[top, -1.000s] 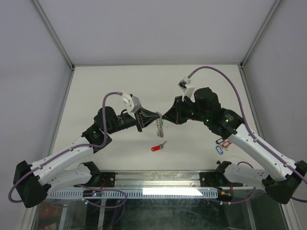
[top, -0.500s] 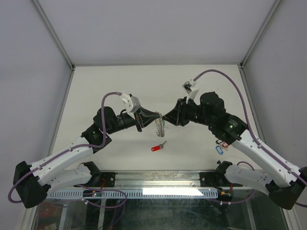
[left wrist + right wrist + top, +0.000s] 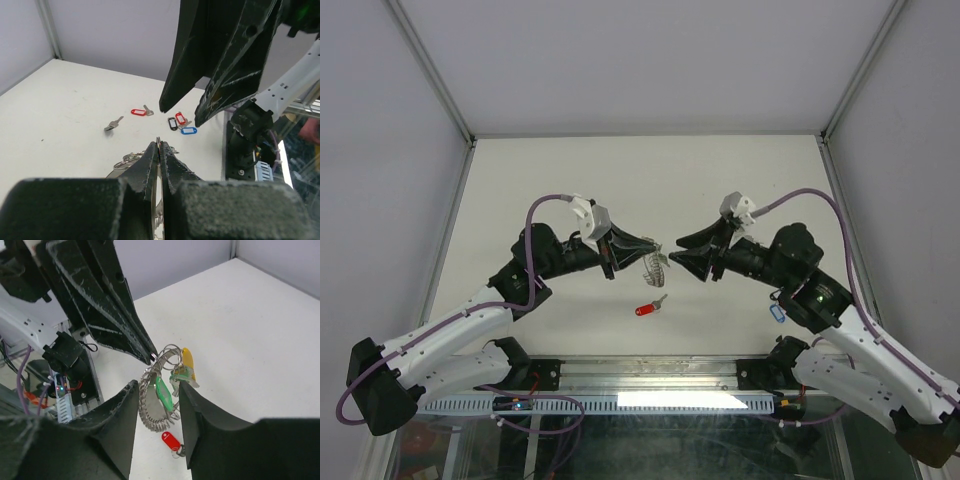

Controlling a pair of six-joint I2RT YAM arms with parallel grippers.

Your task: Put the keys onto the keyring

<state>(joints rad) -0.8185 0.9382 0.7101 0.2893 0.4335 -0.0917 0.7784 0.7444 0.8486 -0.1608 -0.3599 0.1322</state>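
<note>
The keyring [image 3: 655, 266], a coiled silvery loop, hangs above the table from my left gripper [image 3: 657, 245], which is shut on its wire. The left wrist view shows those jaws [image 3: 159, 145] pressed together on the keyring [image 3: 125, 161]. A green-tagged key [image 3: 163, 393] and a yellow-tagged key [image 3: 187, 360] hang on the keyring [image 3: 150, 412]. My right gripper [image 3: 673, 250] stands open just right of the ring, holding nothing; in its wrist view the right gripper [image 3: 156, 390] frames the ring from behind. A red-tagged key [image 3: 648, 307] lies on the table below.
More keys lie on the table by the right arm's base: a blue tag [image 3: 778, 312], and in the left wrist view a red tag [image 3: 137, 112], a bare silver key [image 3: 114, 124] and a black, red and blue cluster [image 3: 181, 123].
My right gripper has opened and drawn back to the right, away from the keyring, and risen a little. The left gripper still holds the ring in the same place.
</note>
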